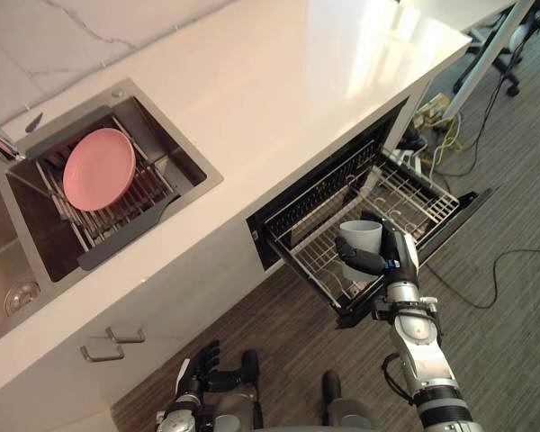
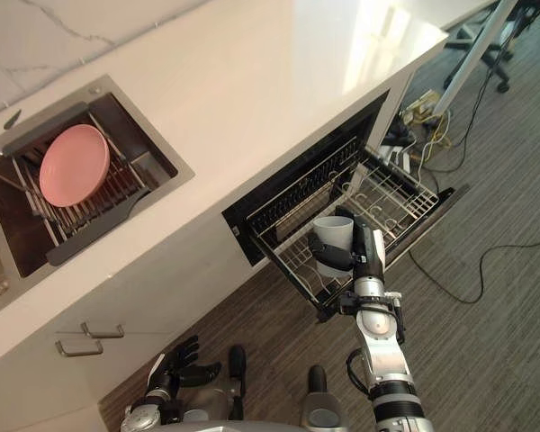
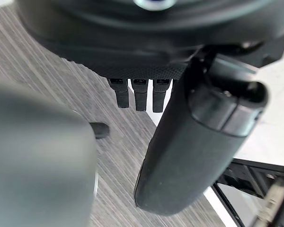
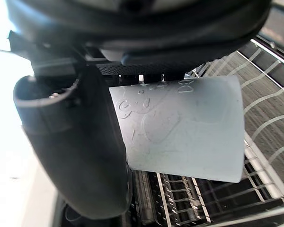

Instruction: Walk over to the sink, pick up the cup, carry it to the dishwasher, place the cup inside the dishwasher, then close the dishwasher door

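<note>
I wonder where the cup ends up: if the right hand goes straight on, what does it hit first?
Probably the wire rack under the cup in the right hand, though depth is unclear.

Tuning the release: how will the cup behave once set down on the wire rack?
Probably light: the cup looks thin-walled and pale, likely plastic. It seems stiff, showing no dent in the grip of the right hand. Upright and tallish, it may tip between the wires of the rack.

Bright light is glaring off the white countertop (image 1: 378,49), washing out its far end; the sink (image 1: 171,139) basin and the dishwasher (image 1: 342,175) opening are lying in shadow, and the cup (image 4: 180,127) is catching pale light
</note>
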{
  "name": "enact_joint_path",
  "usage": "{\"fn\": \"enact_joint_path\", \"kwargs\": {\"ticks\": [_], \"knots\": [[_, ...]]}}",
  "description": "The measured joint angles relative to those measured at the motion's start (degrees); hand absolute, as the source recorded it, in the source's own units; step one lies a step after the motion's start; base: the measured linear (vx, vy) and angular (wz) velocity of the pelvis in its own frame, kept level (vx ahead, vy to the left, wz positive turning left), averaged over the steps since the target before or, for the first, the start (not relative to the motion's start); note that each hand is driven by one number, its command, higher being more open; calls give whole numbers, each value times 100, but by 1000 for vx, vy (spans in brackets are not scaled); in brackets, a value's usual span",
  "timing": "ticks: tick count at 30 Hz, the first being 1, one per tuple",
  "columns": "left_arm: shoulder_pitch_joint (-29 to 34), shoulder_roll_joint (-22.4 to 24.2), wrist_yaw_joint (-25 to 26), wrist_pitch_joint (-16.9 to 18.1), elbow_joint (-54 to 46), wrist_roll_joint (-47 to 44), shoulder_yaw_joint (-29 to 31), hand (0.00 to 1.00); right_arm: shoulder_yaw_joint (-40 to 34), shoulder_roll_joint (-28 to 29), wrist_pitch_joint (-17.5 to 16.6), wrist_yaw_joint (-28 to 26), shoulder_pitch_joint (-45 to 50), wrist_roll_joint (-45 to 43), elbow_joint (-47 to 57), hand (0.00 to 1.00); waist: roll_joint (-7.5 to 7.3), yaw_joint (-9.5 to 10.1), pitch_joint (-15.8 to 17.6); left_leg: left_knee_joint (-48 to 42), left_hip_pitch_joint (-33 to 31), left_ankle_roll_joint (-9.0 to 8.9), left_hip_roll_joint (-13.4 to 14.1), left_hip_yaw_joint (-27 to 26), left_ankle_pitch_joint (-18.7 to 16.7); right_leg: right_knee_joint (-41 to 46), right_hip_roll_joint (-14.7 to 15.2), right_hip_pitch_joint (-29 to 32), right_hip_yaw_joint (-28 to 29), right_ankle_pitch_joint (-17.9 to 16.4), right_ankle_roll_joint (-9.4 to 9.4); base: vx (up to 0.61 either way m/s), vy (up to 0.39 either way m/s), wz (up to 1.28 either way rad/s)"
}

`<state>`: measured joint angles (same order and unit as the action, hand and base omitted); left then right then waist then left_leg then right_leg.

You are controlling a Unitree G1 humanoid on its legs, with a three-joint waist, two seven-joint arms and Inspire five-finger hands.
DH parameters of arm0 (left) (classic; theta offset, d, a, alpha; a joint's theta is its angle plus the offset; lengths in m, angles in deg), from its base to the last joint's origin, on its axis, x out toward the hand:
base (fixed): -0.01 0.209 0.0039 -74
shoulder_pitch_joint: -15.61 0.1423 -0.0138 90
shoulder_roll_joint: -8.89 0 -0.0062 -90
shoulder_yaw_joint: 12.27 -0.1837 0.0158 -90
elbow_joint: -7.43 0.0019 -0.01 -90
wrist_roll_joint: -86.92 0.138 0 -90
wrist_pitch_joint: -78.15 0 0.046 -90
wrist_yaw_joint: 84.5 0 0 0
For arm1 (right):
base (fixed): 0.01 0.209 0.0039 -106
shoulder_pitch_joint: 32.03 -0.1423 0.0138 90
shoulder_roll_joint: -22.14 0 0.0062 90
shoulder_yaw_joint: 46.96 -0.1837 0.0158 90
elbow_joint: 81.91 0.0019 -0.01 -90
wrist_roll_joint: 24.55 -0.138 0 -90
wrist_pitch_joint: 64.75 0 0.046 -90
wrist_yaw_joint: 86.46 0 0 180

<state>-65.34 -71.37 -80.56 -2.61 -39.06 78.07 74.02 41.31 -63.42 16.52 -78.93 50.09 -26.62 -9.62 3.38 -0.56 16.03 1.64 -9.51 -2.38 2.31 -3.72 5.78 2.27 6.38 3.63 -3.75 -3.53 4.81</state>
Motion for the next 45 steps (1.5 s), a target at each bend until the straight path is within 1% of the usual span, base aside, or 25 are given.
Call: {"fn": "enact_joint_path", "kwargs": {"ticks": [2,5,6,7,9,11,12,14,18,23,24,28,39,42,44,45], "knots": [[-143,4,34,19,-4,-5,5,90,7,-106,30,23,-271,1,-181,30,85,57,218,-236,-264,-16,22,8,-15,129,20,210,6,2,5,-84,0,3],[-206,8,114,115,-11,-11,46,90,163,-254,71,85,-471,2,-366,30,160,128,314,-407,-537,-24,51,27,-44,287,15,472,4,1,6,-98,6,1],[-213,30,125,122,-28,-17,123,90,232,-290,92,102,-571,4,-466,30,181,132,356,-423,-571,33,69,33,-91,329,7,526,4,1,5,-86,8,1],[-222,32,163,126,-55,-22,132,90,238,-300,98,113,-627,4,-498,30,194,150,398,-438,-594,36,71,46,-88,370,4,559,2,-1,2,-69,4,0],[-261,35,245,169,-80,-45,173,90,249,-351,98,148,-820,11,-580,30,211,155,496,-474,-653,42,73,71,-87,450,-16,638,5,-4,-4,-72,-5,1],[-316,36,320,185,-81,-68,225,90,288,-450,99,184,-964,84,-663,30,215,163,505,-475,-742,52,75,83,-75,507,-21,750,3,-5,-5,-67,3,2],[-366,35,365,194,-86,-68,243,90,332,-547,99,219,-1052,165,-733,30,217,180,529,-474,-766,95,74,90,-38,545,-21,788,2,-5,-6,-45,5,1],[-403,34,381,237,-179,-67,244,90,379,-646,101,271,-1210,178,-856,30,213,209,604,-475,-768,94,73,105,-21,574,-22,800,2,-6,-8,-19,0,1],[-450,35,385,287,-312,-70,242,90,404,-671,122,311,-1370,248,-1016,30,213,225,649,-422,-786,90,74,128,28,588,-27,838,-16,-7,-11,-8,-1,1],[-547,35,442,341,-317,-75,235,90,451,-694,202,405,-1577,759,-1349,30,197,260,679,-335,-786,78,67,156,104,578,-28,857,-44,-6,-14,3,-3,1],[-562,33,454,352,-328,-75,236,90,452,-695,215,409,-1627,830,-1386,90,191,260,705,-335,-785,77,68,158,107,579,-28,855,-45,-5,-14,-5,-11,3],[-612,32,458,364,-334,-75,218,90,485,-736,247,452,-1826,1128,-1552,90,184,258,750,-237,-775,79,64,196,185,579,-27,859,-97,-2,-19,-13,-8,6],[-617,33,481,363,-333,-112,207,90,550,-642,256,545,-1960,1058,-1755,90,177,270,755,58,-614,76,75,210,347,582,-47,838,-100,4,-29,-2,-2,1],[-628,32,481,363,-330,-127,207,90,443,-486,253,571,-1871,1003,-1684,90,150,268,772,63,-584,67,62,213,353,570,-54,803,-107,4,-28,0,0,0],[-655,29,474,355,-318,-127,206,90,418,-370,253,598,-1733,987,-1565,90,85,264,811,63,-569,61,65,215,356,568,-57,782,-120,4,-28,0,-5,2],[-664,37,470,350,-317,-127,201,90,418,-359,253,598,-1651,975,-1490,90,79,265,814,62,-568,60,66,221,356,563,-55,772,-133,4,-27,-1,-10,7]]}}
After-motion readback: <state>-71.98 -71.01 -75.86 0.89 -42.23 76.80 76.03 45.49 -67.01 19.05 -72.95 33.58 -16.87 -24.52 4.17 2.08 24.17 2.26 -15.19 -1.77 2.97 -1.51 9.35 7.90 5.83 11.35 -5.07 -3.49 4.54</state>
